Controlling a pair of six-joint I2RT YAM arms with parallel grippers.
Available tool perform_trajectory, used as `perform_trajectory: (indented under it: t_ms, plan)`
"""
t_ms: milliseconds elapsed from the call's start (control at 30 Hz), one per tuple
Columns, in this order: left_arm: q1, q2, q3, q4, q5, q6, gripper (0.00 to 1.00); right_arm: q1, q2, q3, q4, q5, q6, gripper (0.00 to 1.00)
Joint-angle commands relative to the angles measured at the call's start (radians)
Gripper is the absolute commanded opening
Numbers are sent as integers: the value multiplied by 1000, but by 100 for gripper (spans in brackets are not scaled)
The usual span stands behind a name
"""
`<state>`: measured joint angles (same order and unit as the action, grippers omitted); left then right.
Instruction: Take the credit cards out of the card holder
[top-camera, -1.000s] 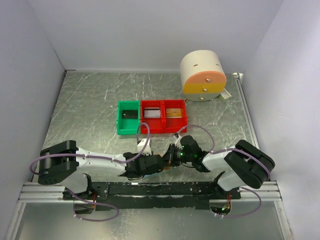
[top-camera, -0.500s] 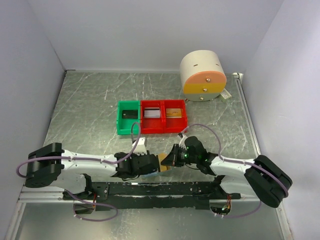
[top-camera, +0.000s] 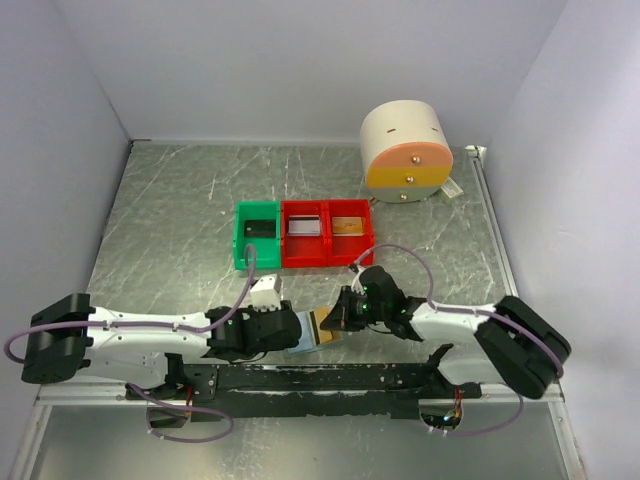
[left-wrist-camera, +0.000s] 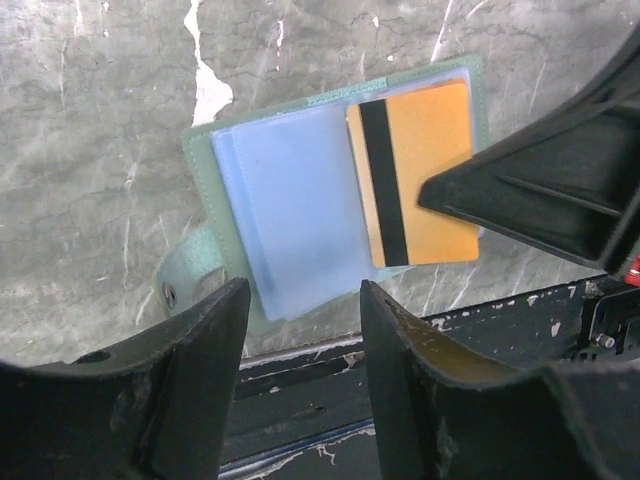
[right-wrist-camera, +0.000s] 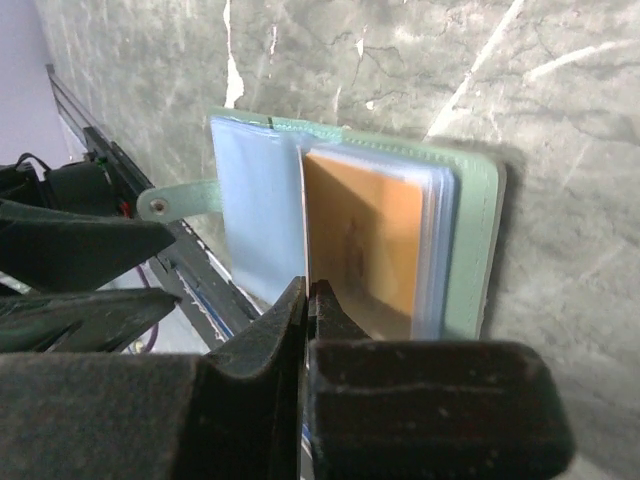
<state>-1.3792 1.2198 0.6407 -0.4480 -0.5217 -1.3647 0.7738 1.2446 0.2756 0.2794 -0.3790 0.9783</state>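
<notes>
The card holder (top-camera: 299, 346) lies spread open and flat on the table by the front rail, pale blue pockets (left-wrist-camera: 290, 205) inside a green rim (right-wrist-camera: 478, 250). An orange credit card (left-wrist-camera: 425, 170) with a black stripe sticks out of its right pocket, askew. My right gripper (right-wrist-camera: 309, 291) is shut on that card's (right-wrist-camera: 365, 240) thin edge; from above it (top-camera: 337, 314) sits just right of the card (top-camera: 324, 326). My left gripper (left-wrist-camera: 302, 298) is open just short of the holder's near edge with nothing between its fingers, and from above it (top-camera: 287, 330) is left of the holder.
Behind the holder stand a green bin (top-camera: 256, 234) and two joined red bins (top-camera: 327, 231), each with a card-like item inside. A round cream drawer unit (top-camera: 405, 150) with an orange front is at the back right. The black rail (top-camera: 320, 377) runs along the front edge.
My left gripper has opened and drawn back to the left, off the holder. The right gripper stays shut, and more of the orange card now shows outside the pocket.
</notes>
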Motion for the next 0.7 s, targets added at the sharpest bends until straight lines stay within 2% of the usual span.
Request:
perform_trajectory:
  t_ms: [0,133,267,500,667]
  plan:
    - [-6,-43,-15,-18,-31,2,62,0,113,46,63,-61,-24,0]
    - [-3,-46,0,-33,-32,26,69,4,132,48,91,-78,-22,0]
    - [21,-42,15,-54,-34,51,75,4,16,57,-18,21,-40,0]
    - [215,-110,43,30,71,241,88,2,-207,127,-230,214,-140,0]
    - [382,-122,104,50,154,348,94,0,-310,174,-273,331,-249,0]
